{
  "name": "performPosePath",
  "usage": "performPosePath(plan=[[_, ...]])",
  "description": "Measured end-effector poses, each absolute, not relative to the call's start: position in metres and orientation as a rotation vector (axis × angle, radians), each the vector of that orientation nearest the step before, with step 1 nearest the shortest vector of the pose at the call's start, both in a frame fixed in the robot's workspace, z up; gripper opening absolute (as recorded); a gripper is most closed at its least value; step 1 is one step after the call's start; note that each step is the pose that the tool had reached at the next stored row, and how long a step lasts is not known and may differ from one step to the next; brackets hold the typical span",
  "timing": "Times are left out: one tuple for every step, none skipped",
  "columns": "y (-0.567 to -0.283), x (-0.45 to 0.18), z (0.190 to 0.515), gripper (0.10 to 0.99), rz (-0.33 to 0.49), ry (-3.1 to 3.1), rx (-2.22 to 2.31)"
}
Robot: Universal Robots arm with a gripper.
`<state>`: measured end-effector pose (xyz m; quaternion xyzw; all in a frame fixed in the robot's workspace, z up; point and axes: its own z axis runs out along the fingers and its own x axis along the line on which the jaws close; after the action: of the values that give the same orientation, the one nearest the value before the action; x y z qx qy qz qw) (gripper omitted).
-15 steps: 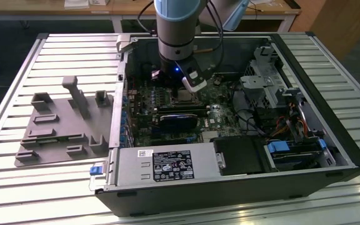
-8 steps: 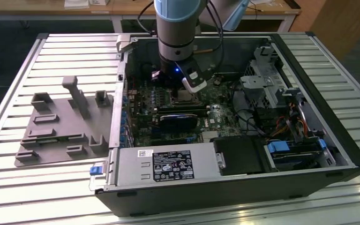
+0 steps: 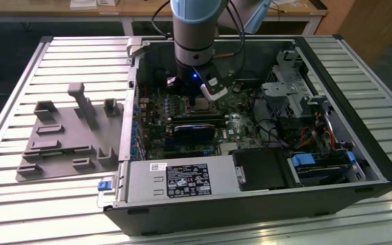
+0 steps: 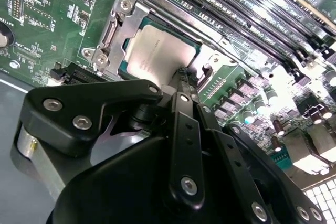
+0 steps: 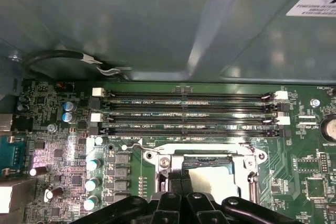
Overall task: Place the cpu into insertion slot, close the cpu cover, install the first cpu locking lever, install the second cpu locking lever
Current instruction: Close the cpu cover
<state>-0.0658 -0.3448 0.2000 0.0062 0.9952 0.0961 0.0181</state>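
The small, square, silvery-grey cpu (image 4: 157, 56) sits in the square motherboard insertion slot (image 4: 122, 69), with the thin silvery metal cpu cover (image 4: 122, 24) framing it. The black gripper (image 4: 181, 81), fingers pressed together, hovers at the chip's edge, toward the far side of the open black computer case (image 3: 250, 217)

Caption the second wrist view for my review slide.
Gripper hovers close over the cpu, which lies seated in the insertion slot on the green motherboard.
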Motion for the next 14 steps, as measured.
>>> performPosePath(plan=[[-0.345,-0.0659,0.2014,0.102,0.298,3.091,0.019],[-0.3451,-0.0659,0.2023,0.102,0.297,3.092,0.019],[-0.345,-0.0659,0.2025,0.102,0.298,3.092,0.019],[-0.345,-0.0659,0.2025,0.102,0.298,3.091,0.019],[-0.3451,-0.066,0.2026,0.102,0.297,3.092,0.019],[-0.3453,-0.0664,0.2027,0.102,0.297,3.092,0.019],[-0.3455,-0.0672,0.2026,0.102,0.297,3.092,0.019],[-0.3458,-0.068,0.2026,0.102,0.297,3.091,0.019],[-0.346,-0.0688,0.2026,0.102,0.297,3.091,0.019],[-0.3463,-0.0692,0.2023,0.102,0.297,3.091,0.019],[-0.3465,-0.0694,0.2018,0.102,0.297,3.091,0.019],[-0.3468,-0.0695,0.201,0.102,0.297,3.092,0.019],[-0.3472,-0.0696,0.2001,0.102,0.297,3.092,0.019],[-0.3475,-0.0696,0.199,0.102,0.297,3.091,0.019]])
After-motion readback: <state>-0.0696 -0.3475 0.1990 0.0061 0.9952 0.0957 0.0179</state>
